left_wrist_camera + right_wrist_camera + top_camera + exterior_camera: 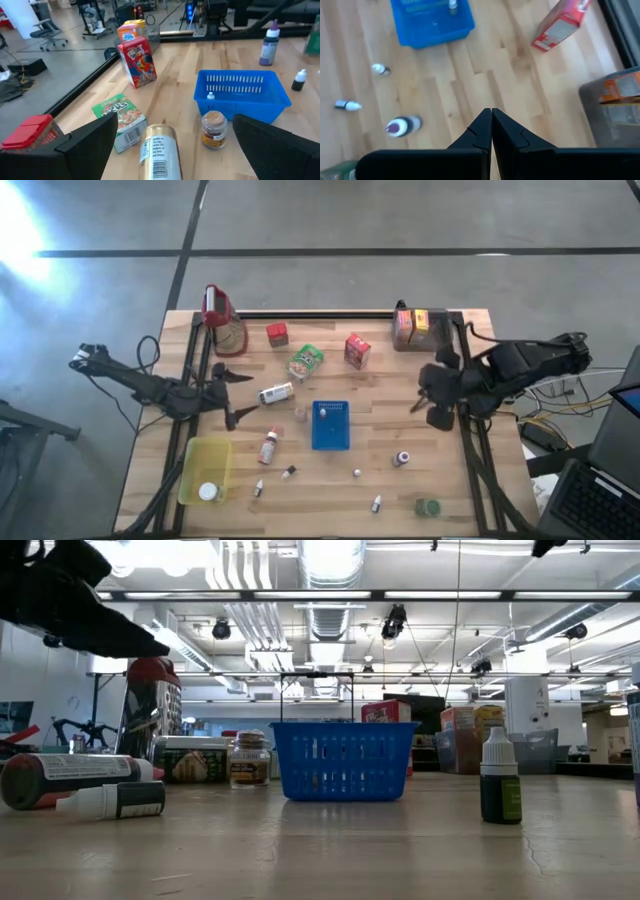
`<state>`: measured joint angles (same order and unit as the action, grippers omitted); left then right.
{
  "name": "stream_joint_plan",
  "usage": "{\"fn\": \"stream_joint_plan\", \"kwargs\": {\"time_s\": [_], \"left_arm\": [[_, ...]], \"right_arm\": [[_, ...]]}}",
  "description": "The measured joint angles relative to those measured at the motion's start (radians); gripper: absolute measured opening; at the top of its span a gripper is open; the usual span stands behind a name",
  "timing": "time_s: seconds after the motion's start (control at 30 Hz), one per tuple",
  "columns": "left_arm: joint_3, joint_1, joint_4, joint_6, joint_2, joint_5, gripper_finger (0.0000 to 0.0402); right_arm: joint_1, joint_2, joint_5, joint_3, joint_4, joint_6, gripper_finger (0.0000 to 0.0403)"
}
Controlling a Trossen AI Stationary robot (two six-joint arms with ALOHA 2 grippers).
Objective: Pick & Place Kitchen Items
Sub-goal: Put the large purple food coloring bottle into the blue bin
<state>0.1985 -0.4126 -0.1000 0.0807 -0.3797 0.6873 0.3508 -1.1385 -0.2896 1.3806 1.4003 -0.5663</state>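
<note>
1. The kitchen items lay scattered over the pale wooden slatted table (380, 380): a red cereal carton (357, 351) and a green printed carton (305, 361) stood toward the far edge, with a silver tin on its side (276, 393) just in front of them.
2. A blue rectangular perforated basket (331, 426) sat near the middle, holding one tiny white-capped bottle (211, 95); bare wood lay open to its right.
3. A yellow translucent tray (204, 470) rested at the near-left corner with a white round lid (207, 491) inside.
4. A small brown-lidded glass jar (214, 130) stood just beside the basket.
5. Small white-capped bottles (377, 503) lay well apart along the near edge.
6. The left gripper (228, 395) hovered near the tin, fingers spread wide, empty.
7. The right gripper (492, 131) hung over the right side, fingers pressed together, empty.
</note>
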Motion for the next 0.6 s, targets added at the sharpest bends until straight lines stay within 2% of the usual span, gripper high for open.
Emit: {"fn": "stream_joint_plan", "kwargs": {"time_s": [0.27,0.4,0.6], "left_arm": [[-0.069,0.0,0.006,0.007,0.081,-0.016,0.04],[-0.091,0.0,-0.003,0.007,0.099,-0.017,0.04],[-0.107,0.0,-0.015,0.015,0.099,-0.017,0.04]], "right_arm": [[0.176,-0.009,-0.08,-0.057,0.001,-0.05,0.0008],[0.198,-0.01,-0.07,-0.088,0.029,-0.063,0.0008],[0.201,-0.024,0.001,-0.095,-0.002,-0.13,0.0008]]}}
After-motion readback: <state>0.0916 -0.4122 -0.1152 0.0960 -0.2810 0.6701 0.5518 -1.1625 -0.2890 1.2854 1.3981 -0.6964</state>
